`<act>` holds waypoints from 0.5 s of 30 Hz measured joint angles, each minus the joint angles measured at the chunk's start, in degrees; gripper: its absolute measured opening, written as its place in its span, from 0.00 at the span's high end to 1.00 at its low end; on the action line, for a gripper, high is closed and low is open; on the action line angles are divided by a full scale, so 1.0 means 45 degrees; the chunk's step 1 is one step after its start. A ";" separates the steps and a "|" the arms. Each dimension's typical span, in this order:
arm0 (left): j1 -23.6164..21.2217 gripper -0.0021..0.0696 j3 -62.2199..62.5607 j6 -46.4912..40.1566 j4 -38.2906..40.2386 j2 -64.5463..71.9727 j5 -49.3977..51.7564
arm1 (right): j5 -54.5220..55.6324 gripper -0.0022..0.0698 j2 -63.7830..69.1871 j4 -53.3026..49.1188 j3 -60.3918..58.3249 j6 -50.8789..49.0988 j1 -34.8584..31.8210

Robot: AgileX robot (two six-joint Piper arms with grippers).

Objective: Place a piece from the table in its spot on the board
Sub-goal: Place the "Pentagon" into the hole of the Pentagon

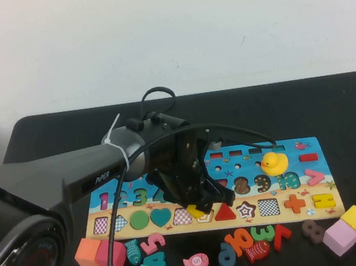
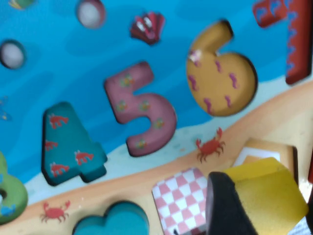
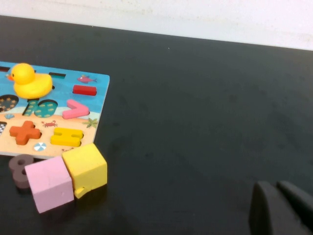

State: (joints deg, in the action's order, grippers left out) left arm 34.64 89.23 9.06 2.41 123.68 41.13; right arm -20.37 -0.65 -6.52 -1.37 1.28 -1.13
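Observation:
My left gripper [image 1: 203,202] hangs low over the sandy strip of the board [image 1: 327,186], shut on the piece [image 1: 196,210], a small flat yellow pentagon. In the left wrist view the piece [image 2: 266,191] sits tilted between a black finger [image 2: 227,205] and the frame's edge. It lies partly over its place [image 2: 264,152], the yellow-rimmed pentagon recess, next to the pink checkered square recess [image 2: 181,198]. My right gripper [image 3: 276,185] is out of the high view. It hovers shut above the bare black table [image 3: 205,112], to the right of the board [image 3: 95,105].
A yellow duck [image 1: 274,162] stands on the board's right half, and a red triangle [image 1: 225,212] fills the slot beside the gripper. Loose numbers and fish [image 1: 253,239] lie along the front edge. Pink and yellow cubes [image 1: 349,229] sit front right, orange and pink blocks [image 1: 98,253] front left.

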 joint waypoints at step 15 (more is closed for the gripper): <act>-0.0027 0.55 0.0000 0.0017 0.0155 0.0000 -0.0428 | 0.0000 0.94 0.0000 0.0000 0.0000 0.0000 0.0000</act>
State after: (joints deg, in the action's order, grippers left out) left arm 34.52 89.23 9.14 3.11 123.68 39.20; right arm -20.37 -0.65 -6.52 -1.37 1.28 -1.13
